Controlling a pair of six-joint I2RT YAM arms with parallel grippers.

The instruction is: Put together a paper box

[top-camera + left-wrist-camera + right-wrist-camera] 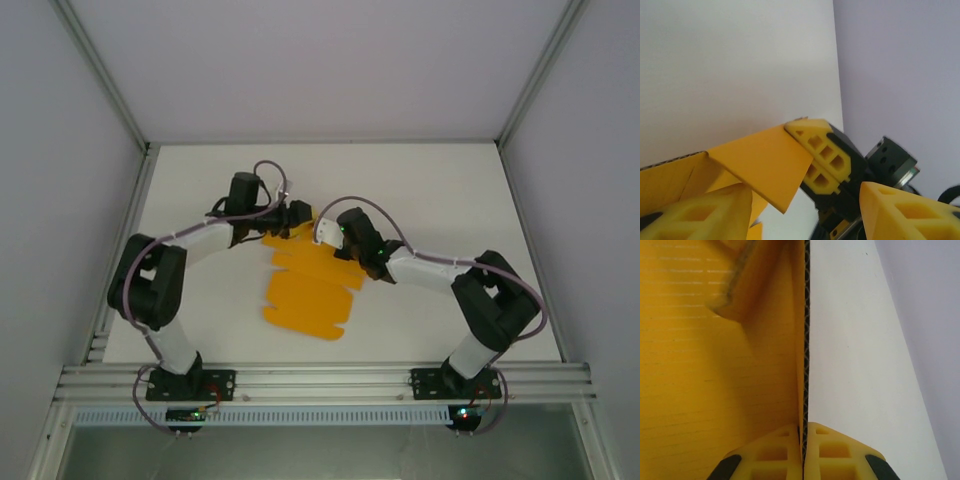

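The paper box [310,290] is a flat orange-yellow die-cut sheet with flaps, lying mid-table. Both grippers meet at its far edge. My right gripper [325,232] is shut on a raised flap, and its wrist view shows the corrugated card edge [805,340] pinched between the closed fingers [785,452]. My left gripper [298,218] stands open just left of it. In the left wrist view its fingertips [705,215] are wide apart, with the lifted flap [760,162] and the right gripper's shut fingers [827,155] in front of them.
The white table [440,200] is boxed in by pale walls [60,150] on three sides. Aluminium rails [320,380] carrying both arm bases run along the near edge. A further rail [130,240] follows the left side.
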